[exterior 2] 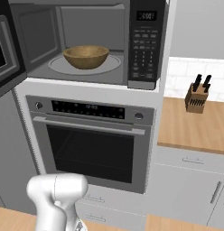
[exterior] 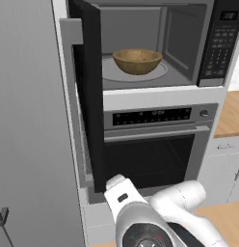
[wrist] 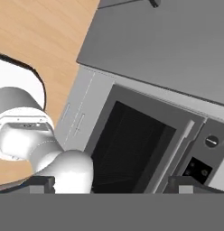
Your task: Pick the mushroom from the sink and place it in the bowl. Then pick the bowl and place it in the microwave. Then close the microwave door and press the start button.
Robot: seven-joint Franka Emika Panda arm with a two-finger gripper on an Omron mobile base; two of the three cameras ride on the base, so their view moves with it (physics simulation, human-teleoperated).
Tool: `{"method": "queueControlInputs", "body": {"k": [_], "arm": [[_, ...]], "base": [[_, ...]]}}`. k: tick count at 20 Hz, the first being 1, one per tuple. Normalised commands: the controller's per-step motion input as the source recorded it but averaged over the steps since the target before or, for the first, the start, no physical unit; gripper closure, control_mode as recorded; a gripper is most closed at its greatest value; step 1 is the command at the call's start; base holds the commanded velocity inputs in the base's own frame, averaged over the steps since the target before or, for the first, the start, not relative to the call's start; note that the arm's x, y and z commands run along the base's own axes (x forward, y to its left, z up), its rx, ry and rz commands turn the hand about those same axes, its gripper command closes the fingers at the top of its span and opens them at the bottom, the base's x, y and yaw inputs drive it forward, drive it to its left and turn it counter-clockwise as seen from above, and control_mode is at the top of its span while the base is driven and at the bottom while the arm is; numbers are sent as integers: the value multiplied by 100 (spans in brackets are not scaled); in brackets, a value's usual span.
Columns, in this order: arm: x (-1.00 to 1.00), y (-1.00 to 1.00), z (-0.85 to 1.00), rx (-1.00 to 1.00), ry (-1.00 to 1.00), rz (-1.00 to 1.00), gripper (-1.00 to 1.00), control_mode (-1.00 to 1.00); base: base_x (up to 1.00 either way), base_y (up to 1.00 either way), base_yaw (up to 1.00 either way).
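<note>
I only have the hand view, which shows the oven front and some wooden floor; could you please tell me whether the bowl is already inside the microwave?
Observer: Yes, the bowl sits upright on the round plate inside the microwave.
Operator: Thank you. Is the microwave door shut yet?
Observer: No, the microwave door stands wide open, swung out to the left of the cavity.
Operator: Understood. Where is the keypad, please?
Observer: The keypad strip runs down the microwave's right side, directly above the right end of the oven.
</note>
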Motion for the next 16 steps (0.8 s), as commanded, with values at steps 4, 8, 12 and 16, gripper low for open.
{"method": "queueControlInputs", "body": {"k": [4,8,12,16], "arm": [[-4,99,-22,0,-9,-10,-100,-100],[-13,100,-14,0,-15,-9,-100,-100],[-55,100,-34,-3,-19,-4,-100,-100],[-36,99,-32,-7,-20,-3,-100,-100]], "base": [[0,0,0],[0,0,0],[0,0,0],[0,0,0]]}}
